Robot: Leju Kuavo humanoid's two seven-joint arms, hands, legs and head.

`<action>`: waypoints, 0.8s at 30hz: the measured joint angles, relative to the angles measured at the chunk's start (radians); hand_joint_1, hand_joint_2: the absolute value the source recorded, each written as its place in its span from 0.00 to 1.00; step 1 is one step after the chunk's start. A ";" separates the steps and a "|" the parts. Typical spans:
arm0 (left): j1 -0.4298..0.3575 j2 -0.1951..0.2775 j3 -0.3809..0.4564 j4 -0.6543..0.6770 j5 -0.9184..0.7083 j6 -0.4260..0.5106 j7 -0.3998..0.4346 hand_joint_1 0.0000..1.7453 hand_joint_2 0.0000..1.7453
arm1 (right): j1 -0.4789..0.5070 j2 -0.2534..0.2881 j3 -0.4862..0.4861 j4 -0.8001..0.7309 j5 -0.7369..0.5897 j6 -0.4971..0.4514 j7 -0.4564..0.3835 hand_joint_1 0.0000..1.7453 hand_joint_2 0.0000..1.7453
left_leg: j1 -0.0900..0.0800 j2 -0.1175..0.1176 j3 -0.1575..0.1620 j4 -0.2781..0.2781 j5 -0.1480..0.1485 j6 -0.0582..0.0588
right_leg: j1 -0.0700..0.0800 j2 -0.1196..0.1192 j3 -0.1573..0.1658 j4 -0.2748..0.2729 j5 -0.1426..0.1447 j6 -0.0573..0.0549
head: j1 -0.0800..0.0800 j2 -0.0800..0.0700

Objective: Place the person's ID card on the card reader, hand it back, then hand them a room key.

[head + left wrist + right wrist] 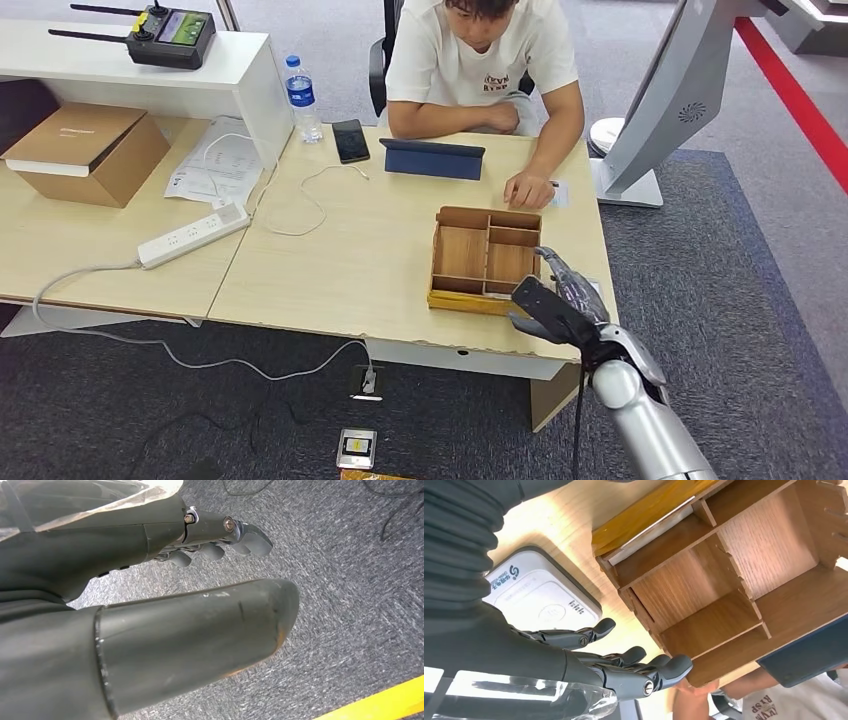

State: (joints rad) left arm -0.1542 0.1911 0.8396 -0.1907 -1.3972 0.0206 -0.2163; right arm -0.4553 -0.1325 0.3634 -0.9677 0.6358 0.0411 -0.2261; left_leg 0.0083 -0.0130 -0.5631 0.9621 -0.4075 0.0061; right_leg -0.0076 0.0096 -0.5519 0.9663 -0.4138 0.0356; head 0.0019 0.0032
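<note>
The empty right hand (556,300), fingers apart, is hovering beside the divided wooden tray (485,258) on the pale desk (340,260); seemingly next is reaching for the person's ID card

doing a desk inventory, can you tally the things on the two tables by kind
electronics: 5 - radio controller, phone, tablet, power strip, card reader
boxes: 2 - cardboard box, wooden divider tray
bottles: 1 - water bottle
paper: 1 - sheets
total: 9
</note>
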 joint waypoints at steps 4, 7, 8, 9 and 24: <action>-0.002 0.000 0.000 0.000 -0.003 -0.001 0.000 0.00 0.00 | 0.006 -0.002 0.016 -0.024 0.051 -0.020 0.013 0.00 1.00 | 0.000 0.000 0.000 0.000 0.000 0.000 | 0.000 0.000 0.000 0.000 0.000 0.000 | 0.000 0.000; -0.005 0.000 0.000 0.000 -0.006 -0.004 0.000 0.00 0.00 | 0.007 -0.001 0.031 -0.041 0.095 -0.038 0.022 0.00 1.00 | 0.000 0.000 0.000 0.000 0.000 0.000 | 0.000 0.000 0.000 0.000 0.000 0.000 | 0.000 0.000; -0.006 0.000 0.000 0.000 -0.006 -0.004 0.000 0.00 0.00 | 0.007 -0.001 0.037 -0.046 0.112 -0.046 0.025 0.00 1.00 | 0.000 0.000 0.000 0.000 0.000 0.000 | 0.000 0.000 0.000 0.000 0.000 0.000 | 0.000 0.000; -0.007 0.000 0.000 0.000 -0.007 -0.005 0.000 0.00 0.00 | 0.007 0.000 0.042 -0.050 0.132 -0.055 0.029 0.00 1.00 | 0.000 0.000 0.000 0.000 0.000 0.000 | 0.000 0.000 0.000 0.000 0.000 0.000 | 0.000 0.000; -0.023 -0.001 0.000 0.000 -0.010 -0.012 -0.001 0.00 0.00 | -0.047 0.043 0.113 -0.011 0.318 -0.135 0.055 0.00 1.00 | 0.000 0.000 0.000 0.000 0.000 0.000 | 0.000 0.000 0.000 0.000 0.000 0.000 | 0.000 0.000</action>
State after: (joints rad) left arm -0.1768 0.1905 0.8396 -0.1907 -1.4073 0.0084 -0.2177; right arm -0.5024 -0.0894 0.4765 -0.9786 0.9534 -0.0942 -0.1709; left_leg 0.0083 -0.0129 -0.5632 0.9620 -0.4075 0.0061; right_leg -0.0074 0.0095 -0.5518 0.9664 -0.4138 0.0356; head 0.0019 0.0031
